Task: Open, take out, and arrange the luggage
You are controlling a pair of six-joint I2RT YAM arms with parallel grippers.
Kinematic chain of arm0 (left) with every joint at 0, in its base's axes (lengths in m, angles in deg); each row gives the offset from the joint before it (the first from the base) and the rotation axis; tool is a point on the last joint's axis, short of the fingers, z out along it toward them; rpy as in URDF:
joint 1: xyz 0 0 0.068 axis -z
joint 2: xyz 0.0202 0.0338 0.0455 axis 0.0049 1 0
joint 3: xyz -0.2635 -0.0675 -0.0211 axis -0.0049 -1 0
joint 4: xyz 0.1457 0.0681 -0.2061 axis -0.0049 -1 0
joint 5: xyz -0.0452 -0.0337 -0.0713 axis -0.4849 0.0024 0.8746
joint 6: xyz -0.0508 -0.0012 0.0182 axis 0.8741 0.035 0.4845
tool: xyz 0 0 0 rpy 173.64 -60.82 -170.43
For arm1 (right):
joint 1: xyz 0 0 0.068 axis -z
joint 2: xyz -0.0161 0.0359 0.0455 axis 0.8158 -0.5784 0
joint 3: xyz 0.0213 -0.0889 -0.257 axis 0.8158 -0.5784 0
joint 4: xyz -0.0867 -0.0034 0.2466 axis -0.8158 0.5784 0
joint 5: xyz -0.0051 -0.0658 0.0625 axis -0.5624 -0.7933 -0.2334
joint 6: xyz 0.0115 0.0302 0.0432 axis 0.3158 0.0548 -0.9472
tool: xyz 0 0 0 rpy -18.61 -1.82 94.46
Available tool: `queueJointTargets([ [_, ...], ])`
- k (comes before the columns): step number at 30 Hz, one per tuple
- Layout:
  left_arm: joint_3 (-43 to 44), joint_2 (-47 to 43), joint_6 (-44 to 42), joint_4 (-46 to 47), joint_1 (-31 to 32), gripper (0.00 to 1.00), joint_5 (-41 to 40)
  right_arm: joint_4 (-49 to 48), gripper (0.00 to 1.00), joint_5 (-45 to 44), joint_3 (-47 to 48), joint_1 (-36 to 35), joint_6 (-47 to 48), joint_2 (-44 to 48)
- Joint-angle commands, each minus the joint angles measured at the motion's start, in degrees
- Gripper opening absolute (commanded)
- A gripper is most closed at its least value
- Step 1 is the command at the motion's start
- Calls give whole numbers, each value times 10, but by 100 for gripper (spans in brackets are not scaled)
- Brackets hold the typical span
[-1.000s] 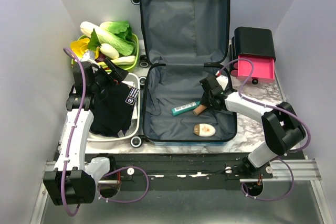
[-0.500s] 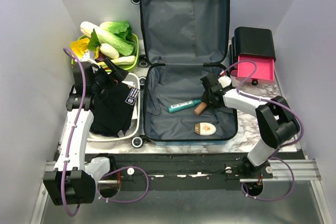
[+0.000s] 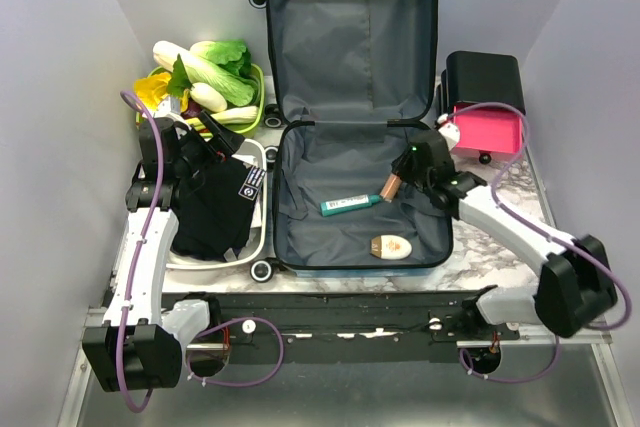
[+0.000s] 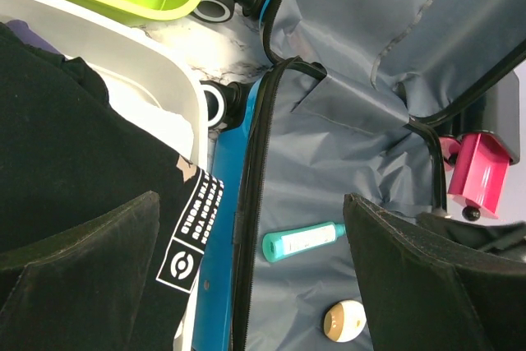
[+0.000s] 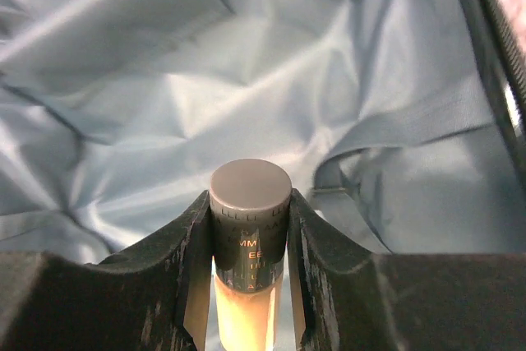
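Clamping one grey-capped cylindrical bottle (image 5: 251,187), the right gripper (image 3: 400,179) is hovering over the luggage (image 3: 352,42), its wrinkled fabric lining carrying one teal tube (image 3: 350,205) and one oval case (image 3: 391,246); the left gripper (image 4: 251,203) is gaping wide.

My right claw (image 3: 394,186) closed its fingers on the small tan bottle (image 5: 250,228), which had been lying on the lining of the luggage (image 3: 330,162) just beside the green tube (image 3: 351,205), and raised it off the fabric. My elbow swung out rightward, toward the table's (image 3: 500,247) near corner.
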Motion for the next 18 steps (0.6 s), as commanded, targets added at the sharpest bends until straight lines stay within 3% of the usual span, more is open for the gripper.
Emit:
queueJointTargets([
  [1, -7, -13, -6, -4, 1, 99, -5, -49, 20, 9, 20, 3, 129, 71],
  [3, -4, -12, -7, -5, 1, 99, -6, -65, 15, 9, 30, 3, 178, 89],
  [6, -4, -16, -8, -6, 1, 99, -12, -137, 13, -11, 36, 3, 325, 107],
  [9, -2, -17, -11, -8, 1, 99, -18, -183, 12, -75, 61, 7, 529, 105],
  [10, -4, -18, -13, -9, 0, 99, -19, -230, 11, -98, 66, 13, 661, 101],
  [11, -4, -21, -14, -13, 1, 99, -23, -260, 9, -81, 60, 25, 727, 100],
  [12, -4, -22, -15, -12, 1, 99, -26, -285, 6, -59, 56, 72, 774, 99],
  [16, -2, -24, -20, -17, 1, 99, -35, -254, 3, 276, 80, 226, 951, 79],
  [18, 0, -24, -23, -22, 1, 99, -40, -213, 4, 319, 113, 260, 1034, 43],
])
